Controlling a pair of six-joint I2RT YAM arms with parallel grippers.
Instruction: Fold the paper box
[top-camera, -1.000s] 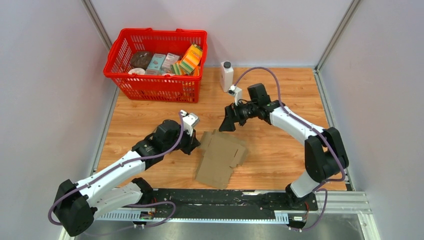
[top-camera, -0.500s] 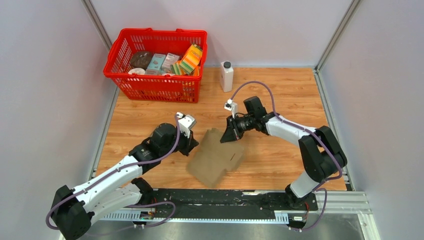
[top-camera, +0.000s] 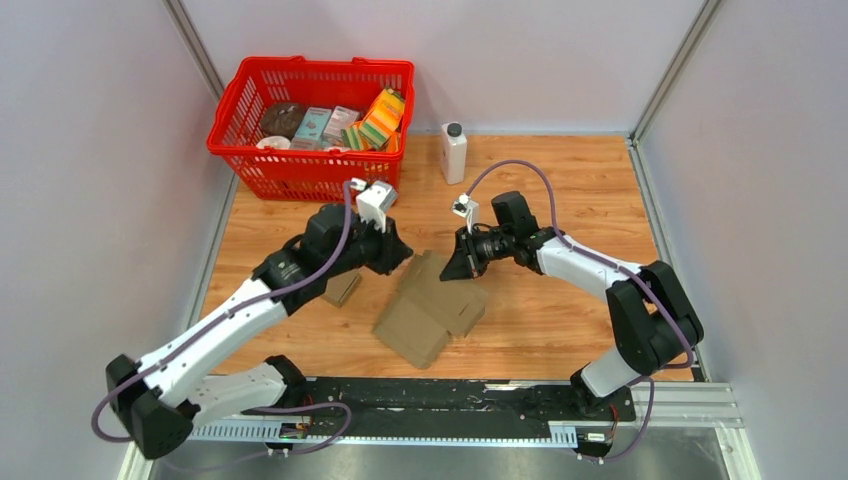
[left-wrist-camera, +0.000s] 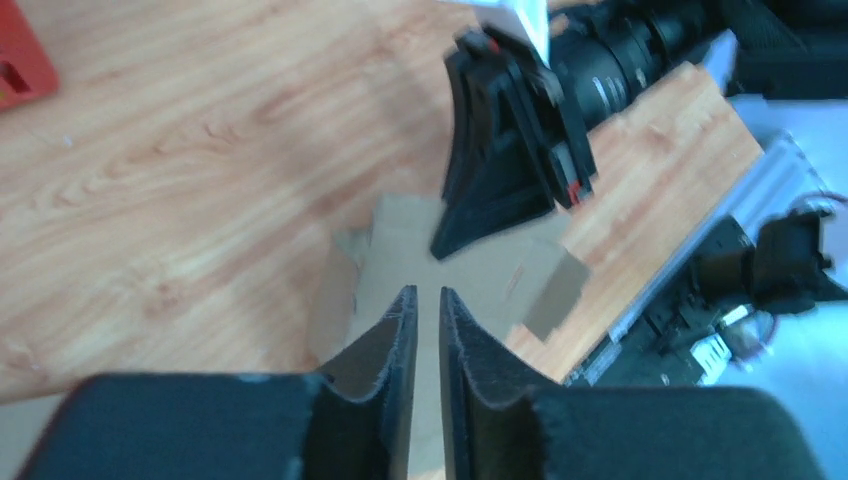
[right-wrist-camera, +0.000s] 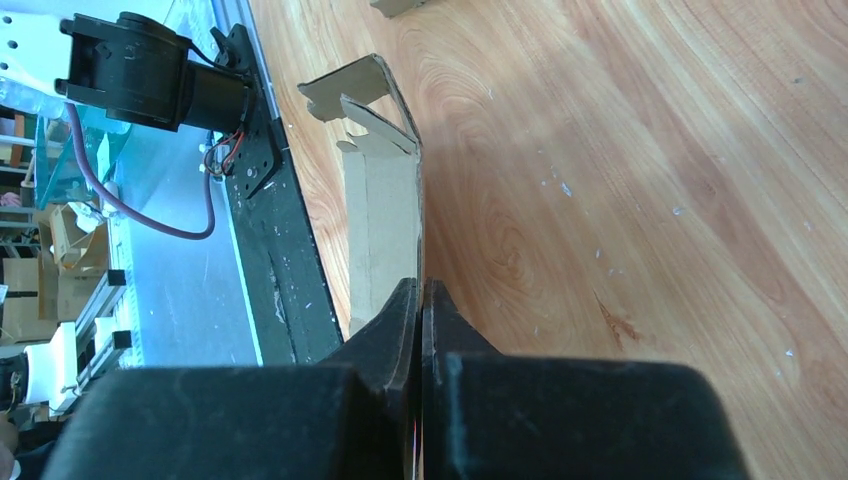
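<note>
The right gripper (top-camera: 458, 268) is pinching the flattened cardboard box (top-camera: 428, 309); the left gripper (top-camera: 397, 254) is hovering nearly closed, empty. Packaged snacks are filling a red basket (top-camera: 305, 176); labels unreadable.

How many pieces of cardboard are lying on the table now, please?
2. The large flattened paper box lies at the table's centre, its far edge pinched by the right gripper. A small cardboard piece lies apart to its left, partly hidden under the left arm.

Bare table (top-camera: 560, 310) right of cardboard box (top-camera: 430, 310); basket (top-camera: 310, 160) blocks far-left.
</note>
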